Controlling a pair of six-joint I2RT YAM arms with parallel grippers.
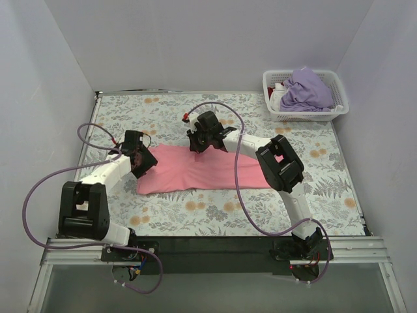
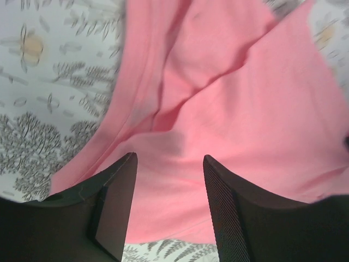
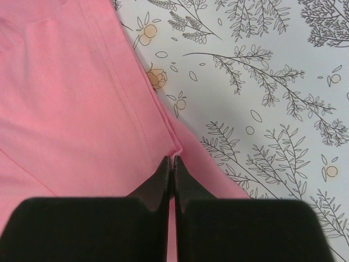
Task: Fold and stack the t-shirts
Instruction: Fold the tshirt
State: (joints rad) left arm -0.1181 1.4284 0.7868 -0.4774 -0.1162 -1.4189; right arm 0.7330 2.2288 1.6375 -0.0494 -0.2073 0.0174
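Fold on the pink shirt part done, lavender one not started

The salmon pink t-shirt (image 1: 195, 171) lies on the middle of the table as a long band running left to right. To my eye it has been narrowed once but is not yet a compact fold. Its left end is rumpled, with a raised ridge and loose creases in the left wrist view, and its far edge shows a stitched hem lying flat on the floral tablecloth (image 1: 260, 215).

Your right gripper (image 1: 199, 140) sits at the far edge of the shirt, about midway along it. Its fingers are pressed together, and the wrist view shows a small pucker of pink cloth at their tips, so I judge that it has the hem pinched. Your left gripper (image 1: 140, 162) hangs over the left end with its jaws about half apart and only flat cloth visible beyond them, so it grips nothing.

The lavender t-shirt (image 1: 309, 88) is bunched in the white lattice basket (image 1: 277, 116) at the far right corner of the table, well apart from the pink one. Something white and red lies beside it in the basket, but I cannot tell what.

There is no stack yet. You have the cross folds on the pink shirt left to do. After that, fetch, spread and fold the lavender one and set one shirt on the other.
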